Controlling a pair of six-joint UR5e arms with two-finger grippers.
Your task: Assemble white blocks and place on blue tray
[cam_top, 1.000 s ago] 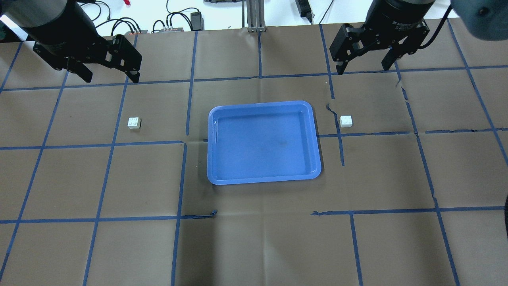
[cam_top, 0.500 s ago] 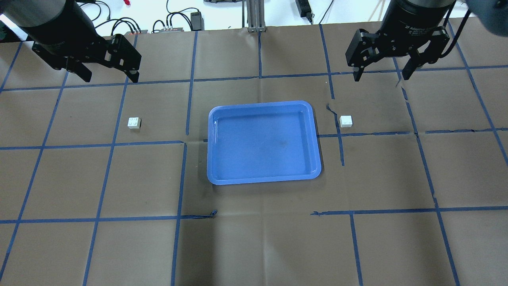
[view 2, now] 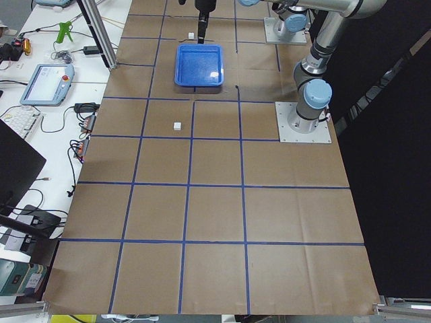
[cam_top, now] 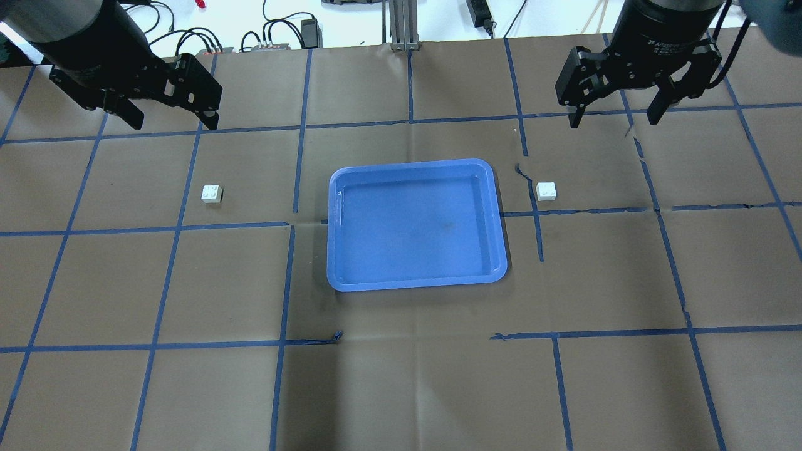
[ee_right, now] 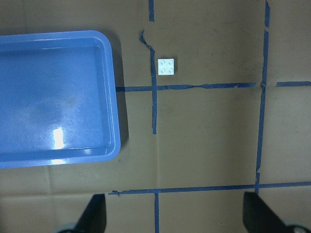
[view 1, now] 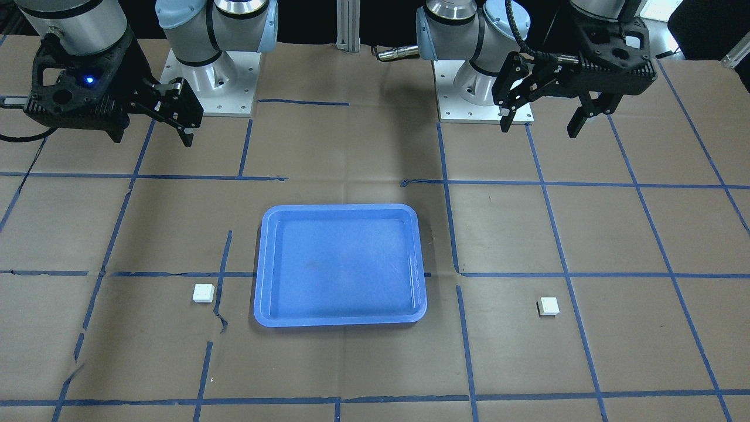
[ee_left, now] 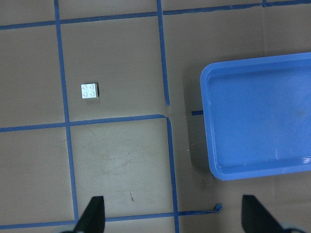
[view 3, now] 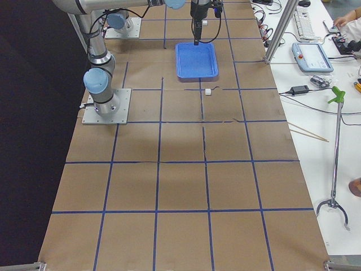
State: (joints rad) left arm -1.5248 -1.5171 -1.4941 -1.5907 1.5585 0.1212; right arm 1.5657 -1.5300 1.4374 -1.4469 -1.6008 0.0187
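Note:
The blue tray [cam_top: 415, 164] lies empty at the table's middle. One white block [cam_top: 212, 193] sits left of it, studs up, and shows in the left wrist view [ee_left: 89, 91]. The other white block [cam_top: 546, 191] sits right of the tray and shows in the right wrist view [ee_right: 166, 67]. My left gripper [cam_top: 174, 122] hangs open and empty high above the far left, behind its block. My right gripper [cam_top: 614, 120] hangs open and empty above the far right, behind and to the right of its block. The front-facing view shows both blocks [view 1: 548, 306] [view 1: 203, 292] lying apart from the tray [view 1: 340, 210].
Brown paper with a blue tape grid covers the table. Cables and power boxes [cam_top: 269, 42] and an aluminium post [cam_top: 401, 25] line the far edge. The arm bases [view 1: 208, 88] [view 1: 483, 88] stand on the robot's side. A teach pendant [view 2: 46, 82] lies beside the table.
My right gripper has moved to the right and slightly lower in the overhead view, still open. My left gripper has hardly moved. Blocks and tray are unmoved.

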